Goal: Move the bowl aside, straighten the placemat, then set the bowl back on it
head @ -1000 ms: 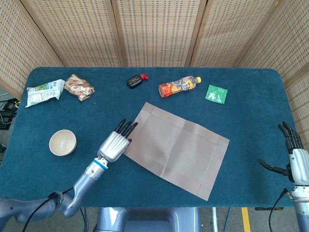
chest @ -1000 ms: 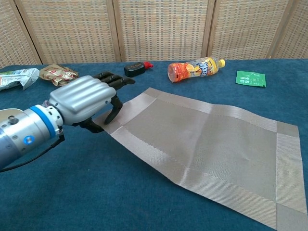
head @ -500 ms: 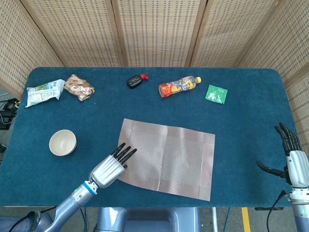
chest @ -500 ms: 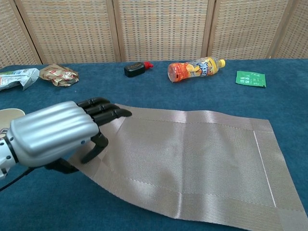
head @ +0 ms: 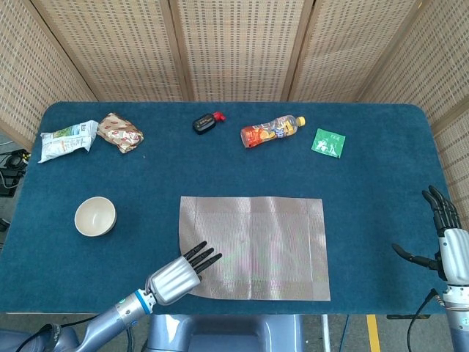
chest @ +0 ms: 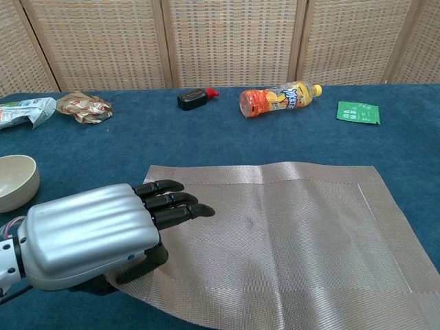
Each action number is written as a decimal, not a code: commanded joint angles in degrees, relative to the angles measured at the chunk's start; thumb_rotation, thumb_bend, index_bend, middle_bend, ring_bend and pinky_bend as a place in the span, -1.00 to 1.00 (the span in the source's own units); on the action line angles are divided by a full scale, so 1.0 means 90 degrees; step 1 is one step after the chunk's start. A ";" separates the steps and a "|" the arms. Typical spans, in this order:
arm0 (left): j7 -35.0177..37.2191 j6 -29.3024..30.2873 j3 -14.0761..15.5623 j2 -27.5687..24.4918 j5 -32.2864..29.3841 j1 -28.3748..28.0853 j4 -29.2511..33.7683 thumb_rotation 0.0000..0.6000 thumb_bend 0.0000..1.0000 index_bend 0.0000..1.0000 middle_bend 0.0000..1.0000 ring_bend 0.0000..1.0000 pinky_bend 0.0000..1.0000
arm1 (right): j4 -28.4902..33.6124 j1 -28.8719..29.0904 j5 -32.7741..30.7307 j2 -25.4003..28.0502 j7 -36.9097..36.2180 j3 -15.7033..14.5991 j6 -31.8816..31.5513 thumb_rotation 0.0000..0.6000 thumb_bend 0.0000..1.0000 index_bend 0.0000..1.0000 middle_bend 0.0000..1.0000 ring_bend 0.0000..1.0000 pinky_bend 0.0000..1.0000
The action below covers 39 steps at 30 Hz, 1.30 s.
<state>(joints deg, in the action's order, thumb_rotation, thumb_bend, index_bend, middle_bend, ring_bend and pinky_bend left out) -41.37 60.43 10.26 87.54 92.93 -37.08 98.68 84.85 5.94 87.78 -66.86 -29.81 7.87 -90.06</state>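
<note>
Fingers of the left hand [chest: 96, 240] pinch the placemat [chest: 295, 234] corner; a rough tug could twist it crooked.

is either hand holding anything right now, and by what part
The left hand grips the placemat by its near left corner, thumb tucked under the edge in the chest view. The right hand holds nothing.

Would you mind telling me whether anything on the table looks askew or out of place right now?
The orange bottle lies on its side near the far edge. The placemat sits square to the table, but the bowl rests on bare cloth left of it, not on it.
</note>
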 commanded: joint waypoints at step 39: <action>0.2265 0.1387 -0.0053 -0.0996 0.0993 0.0555 -0.0131 1.00 -0.91 -0.90 -1.00 -1.00 -1.00 | 0.0125 -0.0015 0.0134 0.0016 0.0196 -0.0067 -0.0089 1.00 -0.69 -1.00 -1.00 -1.00 -1.00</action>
<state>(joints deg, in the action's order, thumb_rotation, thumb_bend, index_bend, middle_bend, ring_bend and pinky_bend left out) -22.84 71.53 10.42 80.35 102.77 -33.06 97.58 85.97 5.80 88.97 -66.70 -28.06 7.27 -90.86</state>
